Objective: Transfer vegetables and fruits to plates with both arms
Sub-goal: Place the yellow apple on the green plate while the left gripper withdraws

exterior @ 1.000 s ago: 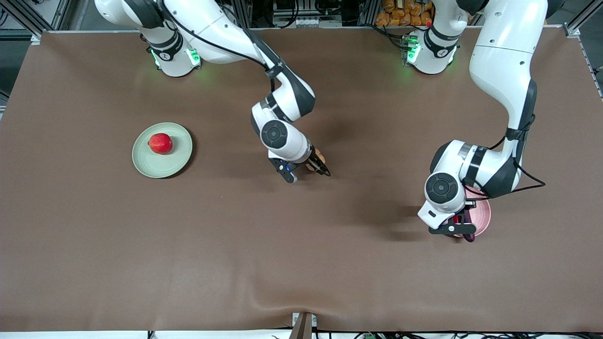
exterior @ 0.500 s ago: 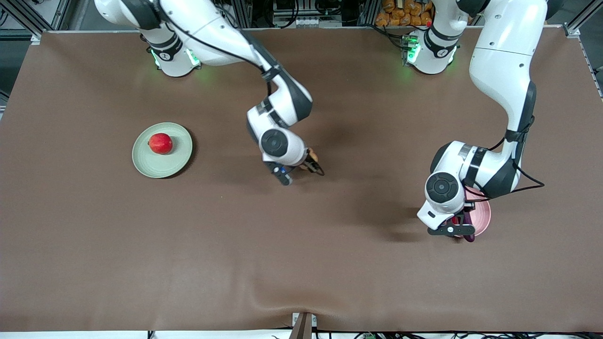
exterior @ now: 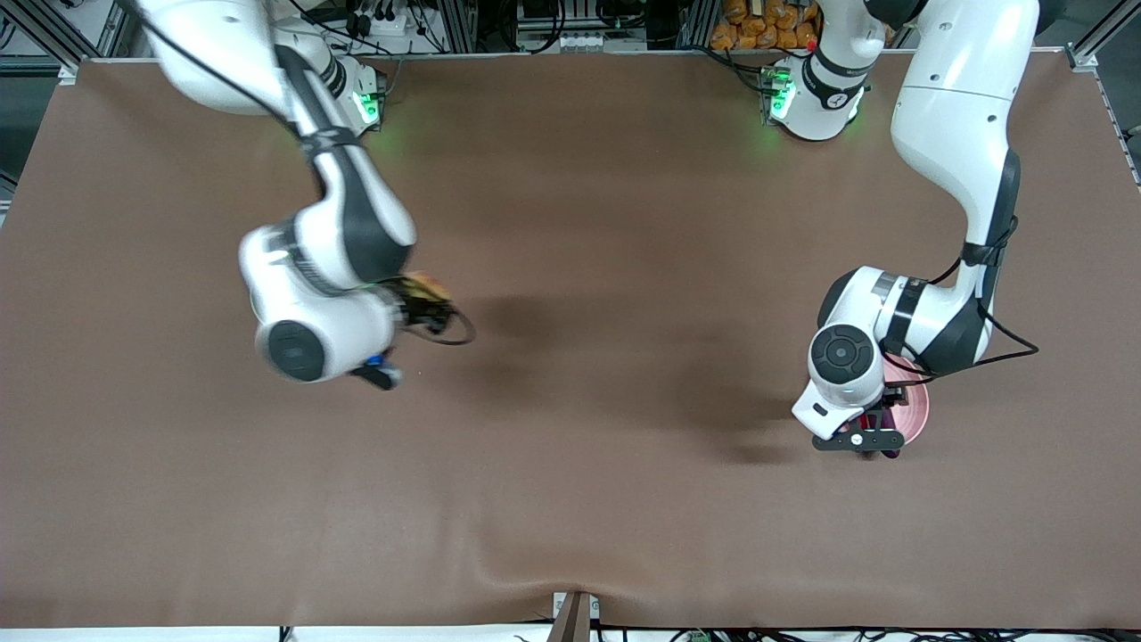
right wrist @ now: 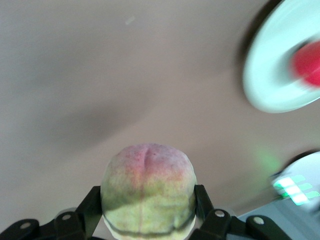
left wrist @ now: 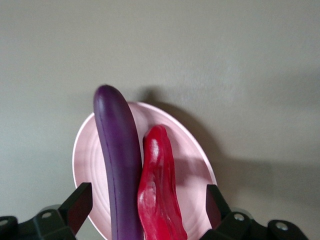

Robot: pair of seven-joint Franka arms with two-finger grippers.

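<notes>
My left gripper (left wrist: 147, 206) hangs open just over the pale pink plate (left wrist: 192, 160), one finger on each side of it. The purple eggplant (left wrist: 117, 160) and the red chili pepper (left wrist: 157, 192) lie side by side on that plate, touching neither finger. In the front view the left gripper (exterior: 869, 441) covers most of the pink plate (exterior: 918, 406). My right gripper (right wrist: 147, 212) is shut on the yellowish-green fruit (right wrist: 147, 185) blushed with pink, up in the air (exterior: 428, 308). The pale green plate (right wrist: 277, 65) with the red fruit (right wrist: 310, 62) shows only in the right wrist view; the right arm hides it in the front view.
A brown cloth (exterior: 570, 446) covers the whole table. The cloth bulges slightly at the edge nearest the front camera (exterior: 553, 580). A black cable loop (exterior: 455, 332) hangs off the right wrist. Both arm bases (exterior: 816, 98) stand along the edge farthest from the front camera.
The right arm has lifted and swung from the table's middle toward the green plate, carrying the fruit. The left gripper has opened over the pink plate and risen slightly.
</notes>
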